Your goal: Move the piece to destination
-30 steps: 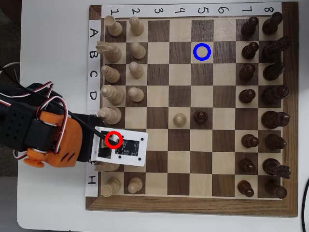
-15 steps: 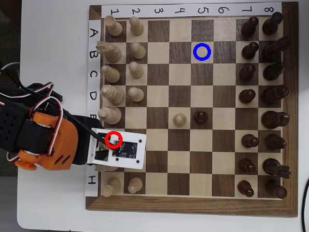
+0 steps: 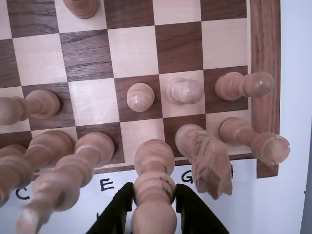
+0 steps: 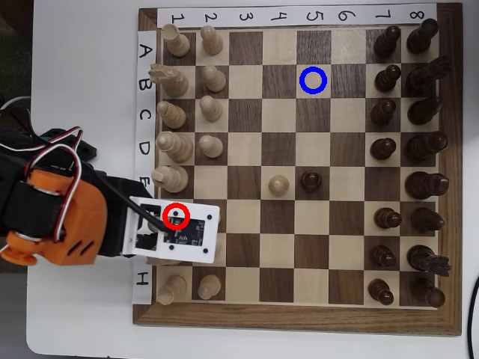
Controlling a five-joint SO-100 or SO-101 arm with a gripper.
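In the wrist view the piece (image 3: 154, 163), a slim pale tan bishop, is held just above the board's near edge row between the letters E and G. My gripper (image 3: 154, 190) has its two black fingers (image 3: 119, 207) pressed against both sides of the piece's upper body. In the overhead view the piece is hidden under my wrist's white camera board (image 4: 191, 239), where a red ring (image 4: 166, 215) is drawn. The destination, a light square marked by a blue ring (image 4: 302, 80), lies far across the board in row B, column 5, and nothing stands on it.
A pale knight (image 3: 210, 163) and rook (image 3: 258, 144) stand close on the piece's right, and tall pale pieces (image 3: 73, 165) on its left. Pale pawns (image 3: 140, 96) stand one row ahead. A pale pawn (image 4: 279, 185) and a dark pawn (image 4: 310, 180) stand mid-board. Dark pieces (image 4: 408, 149) line the far side.
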